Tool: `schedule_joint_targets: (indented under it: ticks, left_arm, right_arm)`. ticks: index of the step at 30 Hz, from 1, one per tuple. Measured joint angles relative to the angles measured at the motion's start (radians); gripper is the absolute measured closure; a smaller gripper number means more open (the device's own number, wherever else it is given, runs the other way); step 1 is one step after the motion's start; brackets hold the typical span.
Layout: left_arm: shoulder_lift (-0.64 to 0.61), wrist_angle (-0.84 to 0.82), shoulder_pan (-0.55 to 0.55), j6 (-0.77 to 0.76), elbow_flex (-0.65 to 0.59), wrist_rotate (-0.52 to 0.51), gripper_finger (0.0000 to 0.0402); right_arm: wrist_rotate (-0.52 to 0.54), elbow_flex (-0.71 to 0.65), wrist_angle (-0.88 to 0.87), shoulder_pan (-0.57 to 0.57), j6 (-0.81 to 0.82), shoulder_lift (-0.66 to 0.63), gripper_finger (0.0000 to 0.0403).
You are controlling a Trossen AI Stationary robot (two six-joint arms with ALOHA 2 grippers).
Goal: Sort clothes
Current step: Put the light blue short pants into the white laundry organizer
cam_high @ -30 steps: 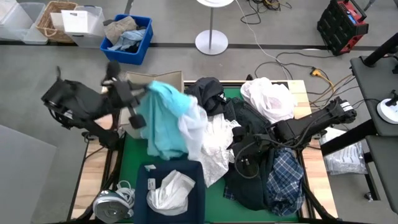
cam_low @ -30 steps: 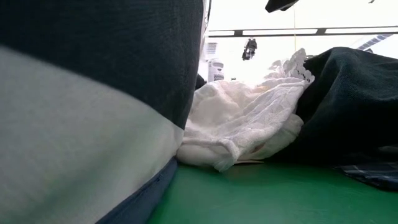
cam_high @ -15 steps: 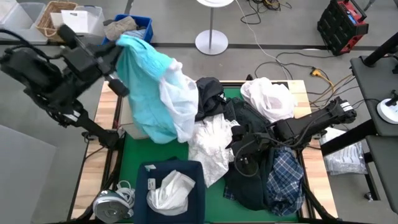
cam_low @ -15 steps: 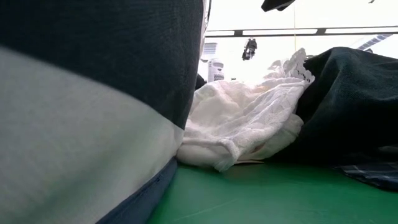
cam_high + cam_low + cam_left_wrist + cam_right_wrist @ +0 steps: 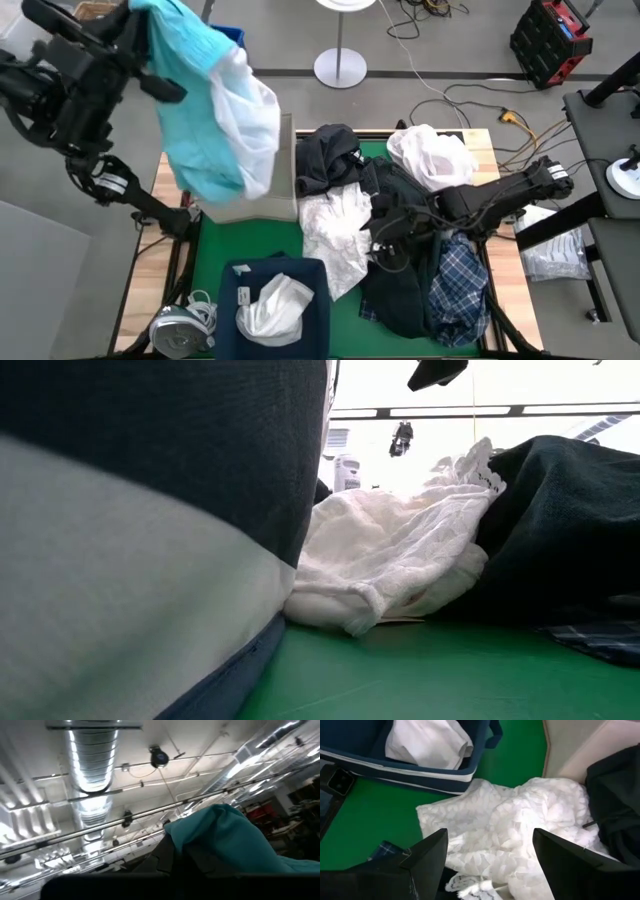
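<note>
My left gripper (image 5: 138, 28) is raised high over the table's far left corner, shut on a light teal garment (image 5: 195, 110). A white garment (image 5: 250, 120) hangs alongside it. The left wrist view looks up at the ceiling, with teal cloth (image 5: 225, 840) over the fingers. My right gripper (image 5: 385, 250) stands open, low over a white lace garment (image 5: 520, 830) on the green mat. Dark garments (image 5: 400, 195), a plaid shirt (image 5: 455, 285) and a white bundle (image 5: 430, 158) are heaped on the table's right half. My left gripper holds the teal garment by a bunched upper part (image 5: 200, 832); the cloth itself hides the place of contact. Both garments hang slack below the gripper, clear of the table. Whether the fingers also have the white garment, I cannot tell.
A navy bin (image 5: 232, 300) with a white garment (image 5: 272, 305) in it stands at the near edge. A beige box (image 5: 270, 200) sits behind the hanging cloth. A blue bin (image 5: 234, 40) and clear tubs stand on the floor beyond the far left corner.
My left gripper has risen and swung toward the table's far left corner, tipping upward. The teal and white garments have come off the pile with it and now hang clear of the table.
</note>
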Motion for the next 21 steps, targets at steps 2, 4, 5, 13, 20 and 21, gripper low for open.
schedule_joint_targets:
  ticks: [2,4,5,13,20,21]
  left_arm:
    - [0.005,-0.006,0.059,-0.04,0.0,0.013,0.0401]
    - [0.015,-0.024,0.132,-0.099,0.0,0.038,0.0401]
    - [0.02,-0.043,0.17,-0.139,0.0,0.063,0.0401]
    - [0.084,-0.234,0.471,-0.418,0.0,0.172,0.0401]
    - [0.096,-0.551,0.639,-0.813,0.0,0.326,0.0401]
    - [0.094,-0.584,0.645,-0.83,0.0,0.325,0.0401]
  right_arm:
    - [0.0,0.0,0.0,-0.008,-0.006,0.0,0.0124]
    - [0.0,0.0,0.0,-0.017,-0.011,0.0,0.0128]
    - [0.0,0.0,0.0,-0.02,-0.014,0.0,0.0129]
    - [0.0,0.0,0.0,-0.042,-0.036,0.0,0.0129]
    - [0.0,-0.011,-0.001,-0.043,-0.029,0.0,0.0117]
    - [0.0,-0.016,-0.001,-0.043,-0.026,0.0,0.0116]
